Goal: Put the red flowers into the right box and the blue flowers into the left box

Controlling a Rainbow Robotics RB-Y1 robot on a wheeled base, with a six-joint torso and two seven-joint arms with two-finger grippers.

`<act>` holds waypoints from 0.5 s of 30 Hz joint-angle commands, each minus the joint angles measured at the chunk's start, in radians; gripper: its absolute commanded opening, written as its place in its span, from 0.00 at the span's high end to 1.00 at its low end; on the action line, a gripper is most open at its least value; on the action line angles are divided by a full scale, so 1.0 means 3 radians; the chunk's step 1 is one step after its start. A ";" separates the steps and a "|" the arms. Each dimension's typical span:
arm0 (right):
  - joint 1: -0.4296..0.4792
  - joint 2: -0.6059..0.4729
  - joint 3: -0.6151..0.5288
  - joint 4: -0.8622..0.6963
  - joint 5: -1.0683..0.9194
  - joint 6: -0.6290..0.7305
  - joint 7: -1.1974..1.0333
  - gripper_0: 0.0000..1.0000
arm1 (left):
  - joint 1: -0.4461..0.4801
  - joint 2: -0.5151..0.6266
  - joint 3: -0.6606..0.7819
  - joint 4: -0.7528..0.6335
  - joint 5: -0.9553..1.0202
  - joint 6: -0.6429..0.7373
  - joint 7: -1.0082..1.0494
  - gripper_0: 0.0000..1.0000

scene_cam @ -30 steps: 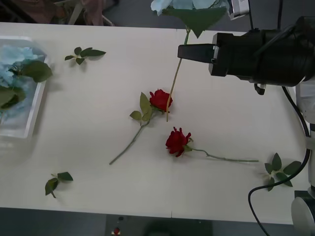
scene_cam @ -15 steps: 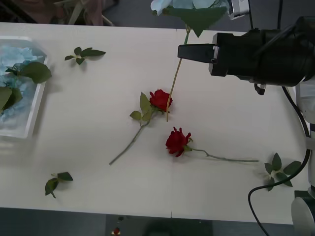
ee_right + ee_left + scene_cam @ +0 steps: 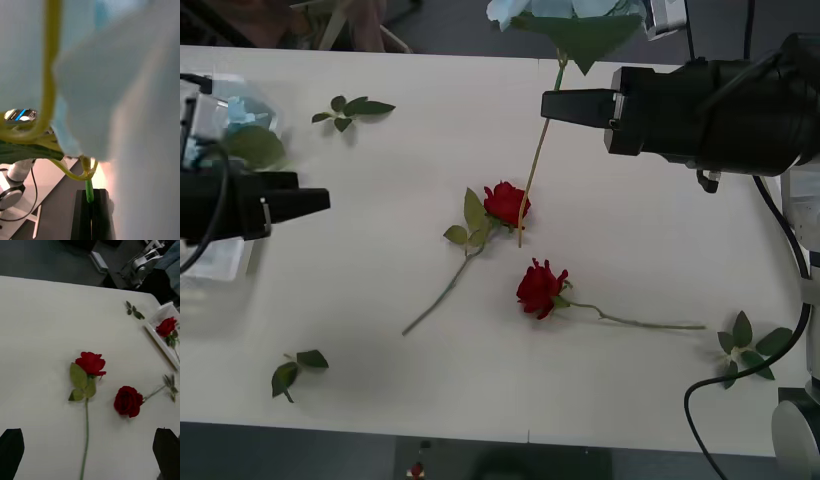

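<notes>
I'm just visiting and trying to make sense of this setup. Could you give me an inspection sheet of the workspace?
Surface: white table.
Job's things: two red flowers lie mid-table; a third rests in the right box; blue flowers fill the left box.
Clutter: loose leaf sprigs.
Grippers: right gripper raised over the far edge, jaws shut on a blue flower, stem dangling; left gripper beside the left box, jaws open.
Cables: black cable at right edge.
Surroundings: dark floor beyond the table.

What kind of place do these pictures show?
Probably a robot lab or test room: a plain white table set with artificial red flowers, loose cables, and other robot equipment on the dark floor beyond.
</notes>
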 commanded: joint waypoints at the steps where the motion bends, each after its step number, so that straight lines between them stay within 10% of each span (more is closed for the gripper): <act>1: -0.0068 0.0020 -0.0029 -0.0062 -0.0035 -0.0014 0.0049 1.00 | -0.0265 -0.0264 -0.0359 -0.0277 -0.0084 0.0004 0.0038 0.00; 15: -0.0068 0.0020 -0.0029 -0.0062 -0.0035 -0.0014 0.0049 1.00 | -0.0991 -0.0811 -0.1064 -0.0303 -0.0452 -0.0027 0.0212 0.00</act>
